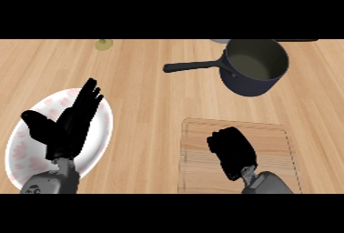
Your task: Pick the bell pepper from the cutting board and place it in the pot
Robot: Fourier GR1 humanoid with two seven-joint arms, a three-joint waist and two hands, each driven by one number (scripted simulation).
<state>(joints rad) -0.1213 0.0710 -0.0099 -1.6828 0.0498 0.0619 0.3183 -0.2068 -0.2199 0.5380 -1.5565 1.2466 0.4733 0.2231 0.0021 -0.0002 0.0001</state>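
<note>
My right hand is over the middle of the wooden cutting board, fingers curled downward into a tight shape. No bell pepper shows anywhere on the board; it is hidden under that hand. The dark pot stands at the back right, tilted in view, its long handle pointing left and its inside bare. My left hand rests open at the left, fingers straight and pointing up, above a white plate.
A white plate with a pink pattern lies under the left hand at the front left. A small yellowish object sits at the back left edge. Bare wooden counter lies between the plate, board and pot.
</note>
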